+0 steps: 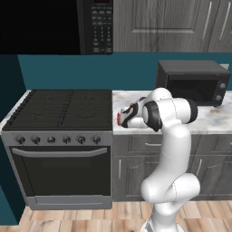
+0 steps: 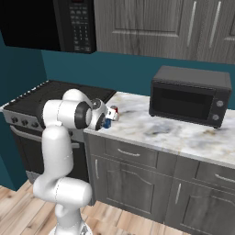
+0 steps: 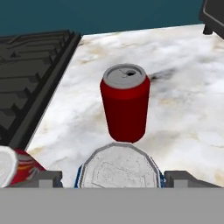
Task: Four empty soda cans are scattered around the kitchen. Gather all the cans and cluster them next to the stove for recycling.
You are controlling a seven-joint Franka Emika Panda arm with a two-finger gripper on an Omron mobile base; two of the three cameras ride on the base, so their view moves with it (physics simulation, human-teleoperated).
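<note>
- Note the gripper point(image 3: 116, 179) just above the blue can point(image 3: 118, 168): spread wide to both sides of the silvery top, with a clear gap on the left side and only a thin one on the right, so apparently gripping nothing.
- Find the blue can upright on the marble counter point(image 3: 183, 87), near the edge of the stove point(image 3: 30, 74), with a red can point(image 3: 125, 103) upright just beyond it and a second red can point(image 3: 17, 170) just beside it, toward the stove.
- Judge the step as the release of the blue can into the cluster; probably three cans gathered here, one more to fetch.
- Lift straight up along the axis of the can first, without any sideways move, because the right finger seems very close to the can wall.
- Keep the fingers spread until well above the top rim.
- Avoid swinging toward the stove side while low; risk of tipping the second red can.
- Avoid pushing forward too; risk of knocking the red can behind.
- Turn away only after clearing all three tops.
</note>
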